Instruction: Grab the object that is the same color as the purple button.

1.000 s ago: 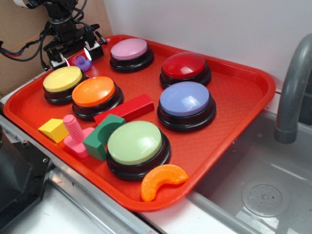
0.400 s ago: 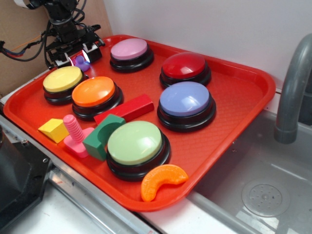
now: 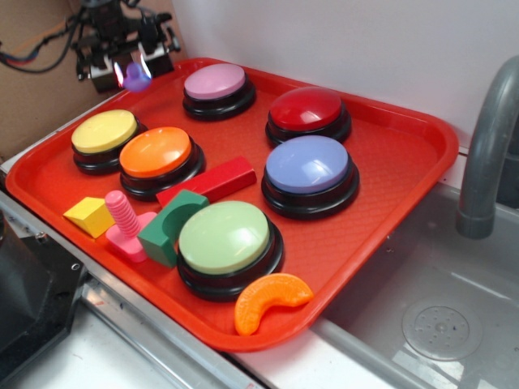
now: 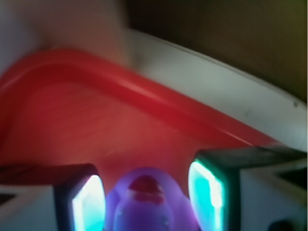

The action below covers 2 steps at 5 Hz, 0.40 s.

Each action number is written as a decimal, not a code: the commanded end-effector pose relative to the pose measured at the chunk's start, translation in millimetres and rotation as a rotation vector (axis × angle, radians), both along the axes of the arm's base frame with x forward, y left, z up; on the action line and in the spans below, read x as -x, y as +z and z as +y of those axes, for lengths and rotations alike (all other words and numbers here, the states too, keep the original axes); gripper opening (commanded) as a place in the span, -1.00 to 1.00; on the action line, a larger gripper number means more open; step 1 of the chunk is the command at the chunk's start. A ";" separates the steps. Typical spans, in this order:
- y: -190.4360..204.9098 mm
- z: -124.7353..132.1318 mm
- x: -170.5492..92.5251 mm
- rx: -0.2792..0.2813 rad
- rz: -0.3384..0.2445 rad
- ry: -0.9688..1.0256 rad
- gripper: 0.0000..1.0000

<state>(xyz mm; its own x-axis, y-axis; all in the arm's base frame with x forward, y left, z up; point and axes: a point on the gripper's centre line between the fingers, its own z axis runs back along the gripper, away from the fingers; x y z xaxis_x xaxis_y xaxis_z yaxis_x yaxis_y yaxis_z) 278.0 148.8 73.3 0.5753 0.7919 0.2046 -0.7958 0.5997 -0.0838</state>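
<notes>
The tiny purple duck (image 3: 135, 78) hangs in the air above the far left corner of the red tray (image 3: 405, 186), with my gripper (image 3: 131, 71) shut on it. In the wrist view the purple duck (image 4: 147, 204) fills the space between my two glowing fingers (image 4: 207, 192), and the tray corner lies blurred below. The purple button (image 3: 309, 168), periwinkle on a black base, stands right of the tray's centre, well away from the gripper.
Also on the tray are pink (image 3: 215, 83), red (image 3: 307, 110), yellow (image 3: 104, 133), orange (image 3: 156, 154) and green (image 3: 225, 237) buttons, a red block (image 3: 219, 179), a green arch (image 3: 173, 226), a pink screw (image 3: 124, 223), a yellow wedge (image 3: 89, 215) and an orange crescent (image 3: 269, 299). A sink and grey faucet (image 3: 486, 154) lie at right.
My gripper has closed on the purple duck and risen with it, lifting it off the tray behind the yellow button. The other things have not moved.
</notes>
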 end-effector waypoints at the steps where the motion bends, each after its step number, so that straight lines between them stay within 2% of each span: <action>1: 73.4 -55.6 13.5 0.032 -0.104 -0.425 -1.00; 2: 76.8 -88.3 27.6 0.094 -0.077 -0.576 -1.00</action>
